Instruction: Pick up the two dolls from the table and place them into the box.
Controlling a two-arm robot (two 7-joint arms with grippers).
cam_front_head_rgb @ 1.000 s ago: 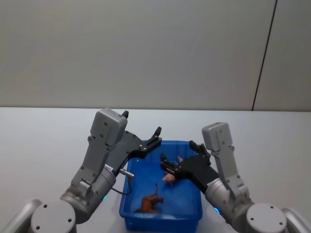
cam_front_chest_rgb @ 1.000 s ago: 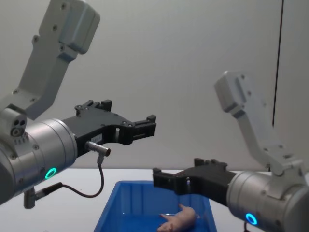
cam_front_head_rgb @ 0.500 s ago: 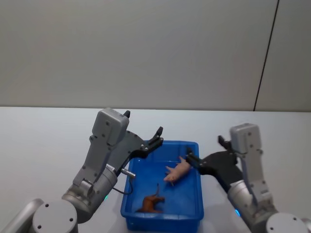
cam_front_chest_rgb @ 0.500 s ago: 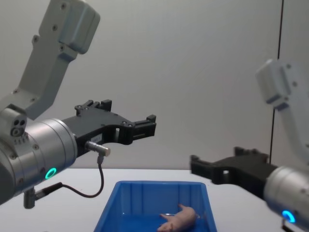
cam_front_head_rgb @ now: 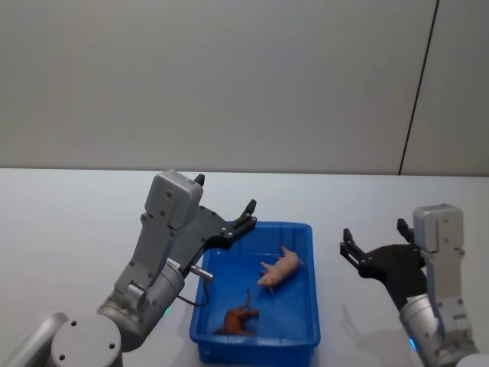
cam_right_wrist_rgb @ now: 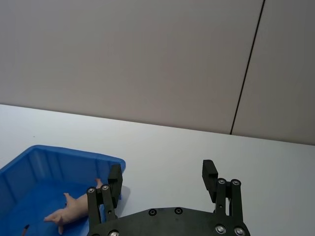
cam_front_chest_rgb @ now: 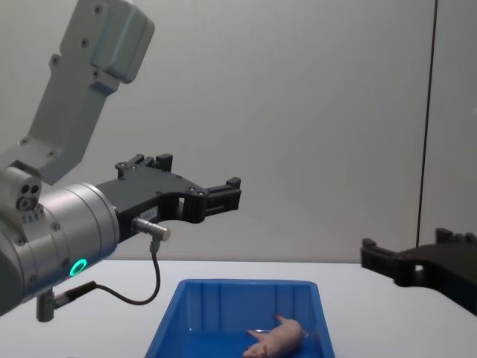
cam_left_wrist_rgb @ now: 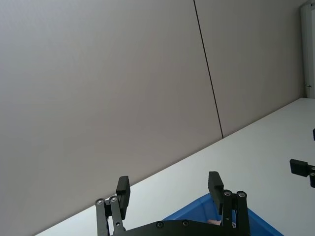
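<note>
The box (cam_front_head_rgb: 256,353), a blue bin, stands on the white table (cam_front_head_rgb: 76,222) in front of me. Both dolls lie inside it: the pale pink pig (cam_front_head_rgb: 279,269) near the far right, the reddish-brown one (cam_front_head_rgb: 237,319) near the front. My left gripper (cam_front_head_rgb: 241,218) hovers open over the box's far left corner, holding nothing. My right gripper (cam_front_head_rgb: 374,237) is open and empty above the table, to the right of the box. The right wrist view shows its gripper (cam_right_wrist_rgb: 162,172) beside the box (cam_right_wrist_rgb: 59,155), with the pig (cam_right_wrist_rgb: 69,209) inside. In the chest view the pig (cam_front_chest_rgb: 279,337) lies on the box's floor.
A plain grey wall with a dark vertical seam (cam_front_head_rgb: 416,92) rises behind the table. A thin black cable (cam_front_chest_rgb: 153,287) hangs from my left wrist beside the box's left rim. Bare white tabletop runs on both sides of the box.
My right gripper has drawn back from above the pink pig and swung right, clear of the box. The pig stays lying in the box. The left arm has not moved.
</note>
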